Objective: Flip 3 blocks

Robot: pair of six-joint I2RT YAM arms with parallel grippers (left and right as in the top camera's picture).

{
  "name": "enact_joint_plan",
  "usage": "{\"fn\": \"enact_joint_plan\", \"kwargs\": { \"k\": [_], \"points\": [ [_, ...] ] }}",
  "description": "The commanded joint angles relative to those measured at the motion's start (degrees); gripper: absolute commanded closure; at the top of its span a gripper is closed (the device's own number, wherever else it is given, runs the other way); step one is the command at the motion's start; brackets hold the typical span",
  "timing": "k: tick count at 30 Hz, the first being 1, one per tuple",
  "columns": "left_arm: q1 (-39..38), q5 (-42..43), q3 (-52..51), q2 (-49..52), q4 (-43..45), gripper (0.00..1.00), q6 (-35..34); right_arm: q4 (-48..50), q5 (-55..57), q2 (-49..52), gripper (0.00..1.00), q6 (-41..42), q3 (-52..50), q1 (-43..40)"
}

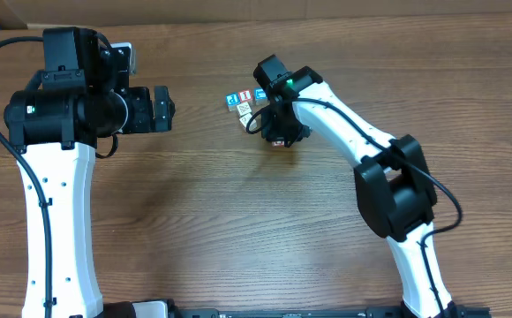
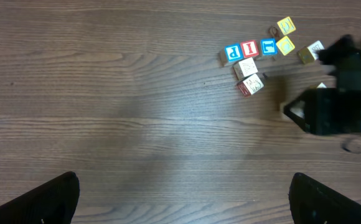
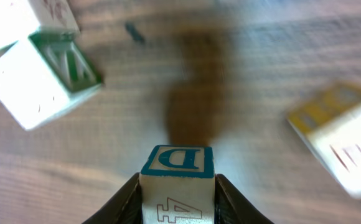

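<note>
Grips the D block [image 3: 177, 180] with the right end effector [image 3: 177, 208], one finger [image 3: 121, 202] pressed to each side face. Shows a blue-green letter D on the block's upper face and an outlined 4 on the face toward the wrist camera. Cannot tell whether lifted clear of the bench [image 3: 261, 68] or resting on it. Has the green-marked block [image 3: 43, 81] up and left of the grip, apart from it, just beside the red-marked block [image 3: 25, 18] at the frame's top left corner. Has a blurred yellow block [image 3: 342, 137] off to the right, also apart.

From overhead, hangs just right of the cluster of small blocks [image 1: 244, 104] at the far middle of the bench, hiding the gripped block.

Holds the left end effector [image 2: 185, 180] wide open with nothing between its fingers, well apart from the cluster. In the left wrist view, shows a row of three lettered blocks side by side: the P block [image 2: 232, 52], the I block [image 2: 249, 48] and a blue-faced block [image 2: 268, 46].
</note>
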Motion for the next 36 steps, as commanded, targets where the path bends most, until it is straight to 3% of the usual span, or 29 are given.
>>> {"fn": "enact_joint_plan", "kwargs": {
  "k": [1,10,18,25,30,36],
  "points": [
    [0.0,-0.1,1.4,0.0,0.2,0.0,-0.5,-3.1,0.5,-9.6,0.67,0.0,2.1,1.7],
    [0.0,-0.1,1.4,0.0,0.2,0.0,-0.5,-14.8,0.5,-20.3,0.67,4.4,2.1,6.6],
    [0.0,-0.1,1.4,0.0,0.2,0.0,-0.5,-18.7,4.6,-20.7,0.7,12.5,-2.8,14.6],
    [0.0,-0.1,1.4,0.0,0.2,0.0,-0.5,-10.3,7.6,-20.7,0.72,21.0,-16.1,19.9],
    [0.0,-0.1,1.4,0.0,0.2,0.0,-0.5,2.6,7.6,-20.7,0.76,22.6,-28.1,19.3],
    [0.0,-0.1,1.4,0.0,0.2,0.0,-0.5,12.3,4.5,-20.7,0.81,22.1,-35.2,16.9]
  ]
}}
